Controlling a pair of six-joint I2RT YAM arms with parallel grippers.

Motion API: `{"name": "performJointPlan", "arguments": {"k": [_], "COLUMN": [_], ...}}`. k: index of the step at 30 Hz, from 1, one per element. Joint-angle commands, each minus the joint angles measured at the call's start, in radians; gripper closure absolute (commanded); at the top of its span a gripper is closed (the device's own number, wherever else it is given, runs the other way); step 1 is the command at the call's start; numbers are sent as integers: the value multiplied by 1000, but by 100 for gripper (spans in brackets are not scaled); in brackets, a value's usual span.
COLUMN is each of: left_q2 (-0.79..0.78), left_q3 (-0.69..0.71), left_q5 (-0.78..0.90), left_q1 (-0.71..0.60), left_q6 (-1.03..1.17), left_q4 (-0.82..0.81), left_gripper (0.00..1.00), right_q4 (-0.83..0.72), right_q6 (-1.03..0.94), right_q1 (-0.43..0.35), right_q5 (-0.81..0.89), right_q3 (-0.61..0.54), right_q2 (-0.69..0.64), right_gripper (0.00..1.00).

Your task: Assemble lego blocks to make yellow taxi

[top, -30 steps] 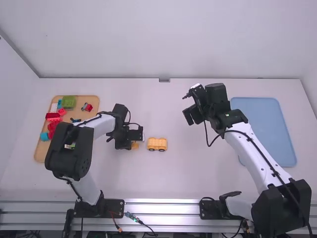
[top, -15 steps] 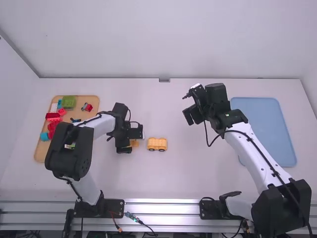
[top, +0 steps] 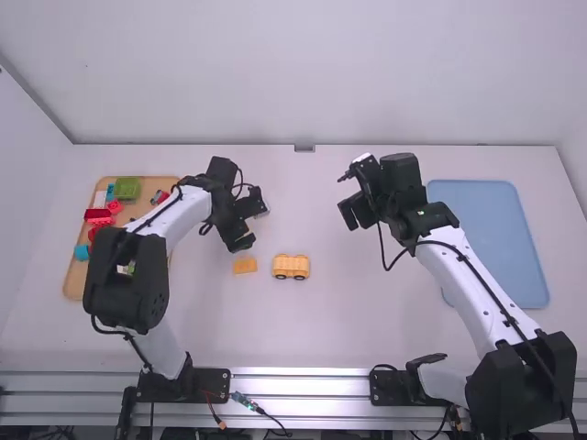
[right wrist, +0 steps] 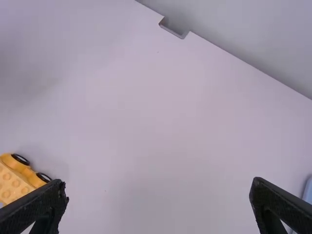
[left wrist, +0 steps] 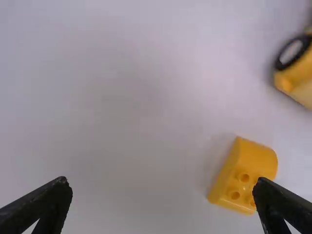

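Observation:
My left gripper (top: 252, 225) is over the table just beyond a small yellow block (top: 245, 266); in the left wrist view the gripper (left wrist: 163, 181) is open, and the yellow block (left wrist: 243, 175) lies on its side by one fingertip, its holes showing. Right of that block stands a yellow wheeled car base (top: 292, 267), also at the edge of the right wrist view as a studded car base (right wrist: 19, 178). Farther right and up, my right gripper (top: 348, 197) hangs above the table; in the right wrist view the gripper (right wrist: 158, 184) stands open, nothing between its fingers.
A wooden tray (top: 171, 183) with red, green and blue blocks lies at the left, partly under the left arm. On the right is a blue tray (top: 495, 238), partly behind the right arm. A wall rises at the table's far edge.
The left gripper has moved up the picture, away from the small yellow block, which now lies uncovered on the table. The right arm and the car base have kept still.

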Motion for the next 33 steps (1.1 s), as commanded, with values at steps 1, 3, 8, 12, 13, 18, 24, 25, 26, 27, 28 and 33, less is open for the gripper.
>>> {"name": "performJointPlan", "arguments": {"k": [1, 3, 8, 12, 13, 18, 24, 25, 26, 27, 28, 33], "left_q2": [6, 6, 6, 6, 5, 4, -34, -39, -54, -66, -78, -130], "left_q3": [30, 65, 116, 118, 114, 99, 53, 44, 16, -9, -40, -171], "left_q5": [-35, -102, -149, -46, -6, 268, 505, 520, 566, 593, 621, 633], "left_q1": [3, 3, 4, 4, 3, 23, 91, 98, 117, 132, 146, 159], "left_q6": [-174, -264, -304, -37, 56, 450, 645, 660, 695, 719, 728, 650], "left_q4": [-9, -33, -118, -125, -130, -177, -202, -198, -183, -165, -136, 42], "left_gripper": [1, 1, 1, 1, 1, 1, 1, 1, 1, 1, 1, 1], "right_q4": [3, 2, 3, 2, 1, -56, 11, 43, 123, 196, 277, 569], "right_q6": [-1, -32, -53, -46, -52, -233, -452, -453, -453, -441, -421, -363], "right_q1": [3, 3, -5, -3, -3, -3, -33, -39, -49, -53, -54, -32], "right_q5": [-2, 6, 0, -32, -32, -147, -428, -451, -494, -526, -551, -565], "right_q3": [11, 11, 11, 11, 11, 11, -66, -85, -136, -183, -235, -427], "right_q2": [0, 0, 0, 0, 0, 0, 6, 6, 6, 6, 6, 6], "right_gripper": [1, 1, 1, 1, 1, 1, 1, 1, 1, 1, 1, 1]}}
